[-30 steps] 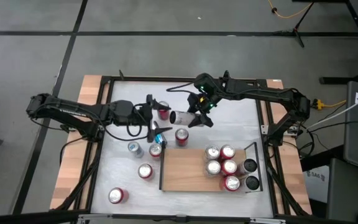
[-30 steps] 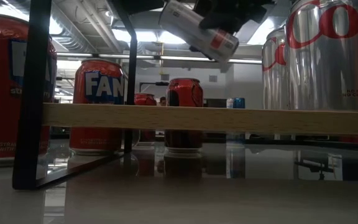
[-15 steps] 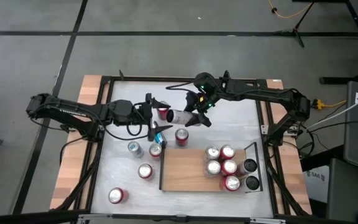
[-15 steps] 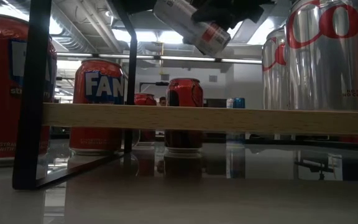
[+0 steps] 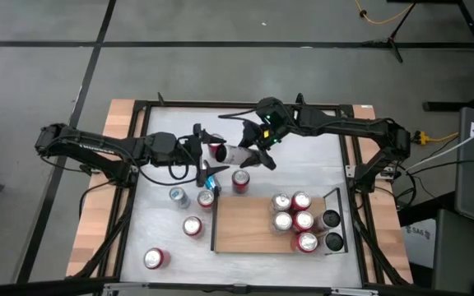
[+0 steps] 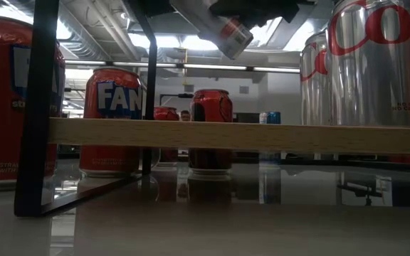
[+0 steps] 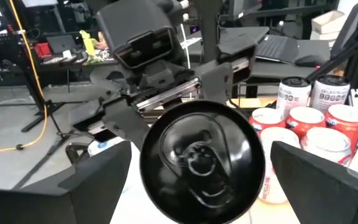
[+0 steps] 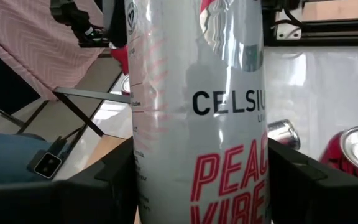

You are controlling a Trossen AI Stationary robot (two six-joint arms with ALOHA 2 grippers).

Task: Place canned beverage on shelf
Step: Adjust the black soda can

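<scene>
The right gripper (image 5: 249, 155) is clamping a slim white can (image 5: 237, 154) tipped on its side in the air, its label reading "CELSIU" and "PEAC VIBE". The left gripper (image 5: 206, 156) is waiting spread wide just beside the can's dark end. The flat wooden shelf (image 5: 245, 224) is lying below them, holding silver "CO" cans (image 5: 291, 211).

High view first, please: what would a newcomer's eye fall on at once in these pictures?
The right gripper holds a tall white can on its side in the air above the table's middle, its end pointing at the open left gripper. Nearer the front, the wooden shelf has red and silver cans clustered at its right end, its left part bare.
</scene>
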